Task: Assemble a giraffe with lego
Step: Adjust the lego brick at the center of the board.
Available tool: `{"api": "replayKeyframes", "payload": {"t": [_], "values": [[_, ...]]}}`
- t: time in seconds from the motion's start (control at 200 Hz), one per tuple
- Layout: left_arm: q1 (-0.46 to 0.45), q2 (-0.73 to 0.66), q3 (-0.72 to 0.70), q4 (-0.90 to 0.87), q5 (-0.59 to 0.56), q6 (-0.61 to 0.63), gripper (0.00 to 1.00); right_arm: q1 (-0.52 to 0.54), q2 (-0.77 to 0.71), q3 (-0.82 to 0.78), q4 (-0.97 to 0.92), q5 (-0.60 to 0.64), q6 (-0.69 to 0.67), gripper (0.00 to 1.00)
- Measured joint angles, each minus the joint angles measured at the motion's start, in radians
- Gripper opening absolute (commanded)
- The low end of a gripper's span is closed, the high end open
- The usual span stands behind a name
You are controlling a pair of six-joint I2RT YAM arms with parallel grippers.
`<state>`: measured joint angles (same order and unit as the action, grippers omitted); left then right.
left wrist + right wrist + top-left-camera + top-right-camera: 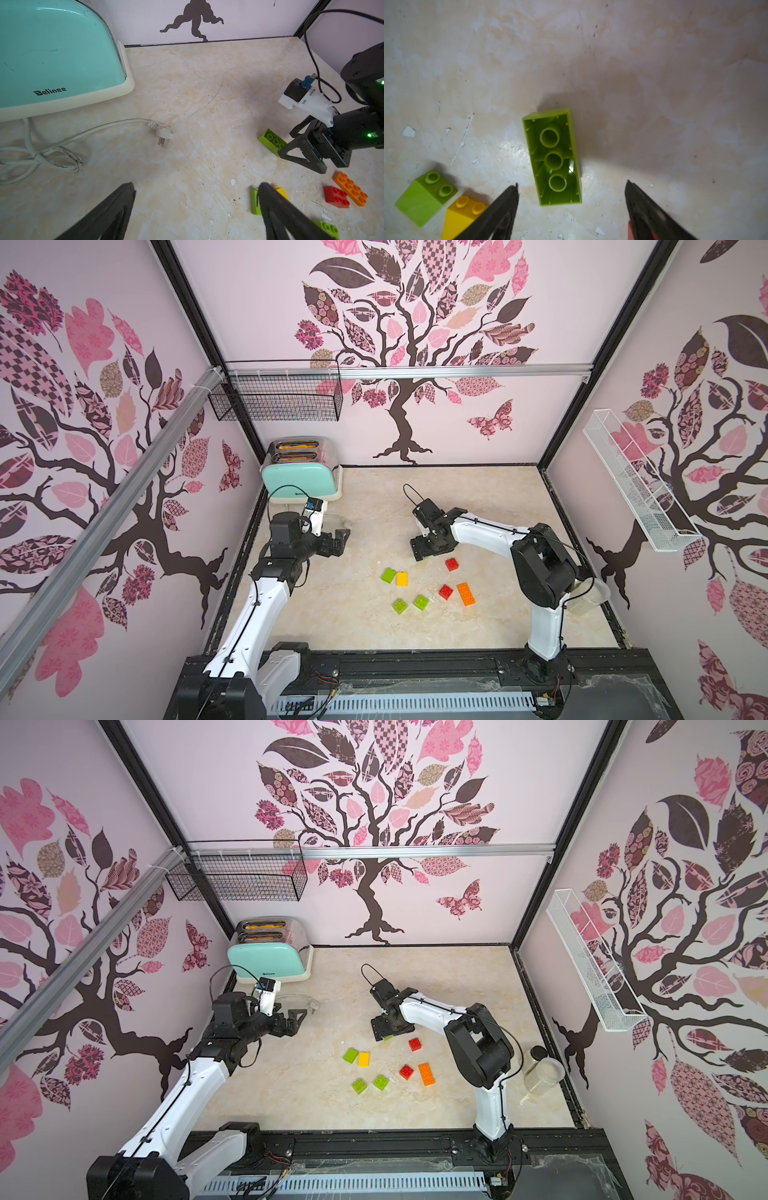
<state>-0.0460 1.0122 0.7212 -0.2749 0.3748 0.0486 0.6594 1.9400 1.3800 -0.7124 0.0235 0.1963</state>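
Marbled tabletop (478, 497): loose bricks (421, 602) lie near its middle, none joined. Right gripper (572, 184), jaws apart, hangs over the long lime-green brick (552, 158), hollow side up and skewed; closing could spin it away or clip the yellow brick (465, 209). Left gripper (196, 185) gapes, empty.

Left hand (340, 541) nearly level and outstretched, jaws wide apart; right hand (419, 556) low, nose-down, jaws apart.

The lego (421, 602) is lime green, red, yellow and orange. The toaster (299, 479) is mint green, the tabletop (361, 626) marbled beige.
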Motion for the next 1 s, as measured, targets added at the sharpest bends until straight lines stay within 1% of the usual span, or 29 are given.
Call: {"api": "replayKeyframes", "payload": {"t": [0.47,0.63,0.79,1.0], "values": [[-0.015,-0.010,-0.003,0.003,0.001,-0.013,0.98,-0.019,0.000,-0.010,-0.054,0.163,0.001,0.81],[-0.019,-0.010,-0.003,0.004,0.005,-0.016,0.98,-0.053,0.002,-0.007,-0.061,0.172,0.001,0.80],[-0.022,-0.012,-0.003,0.004,0.005,-0.016,0.98,-0.080,0.040,0.054,-0.072,0.167,0.001,0.80],[-0.027,-0.015,-0.003,0.003,0.005,-0.011,0.98,-0.087,0.046,0.097,-0.077,0.159,0.002,0.79]]}}
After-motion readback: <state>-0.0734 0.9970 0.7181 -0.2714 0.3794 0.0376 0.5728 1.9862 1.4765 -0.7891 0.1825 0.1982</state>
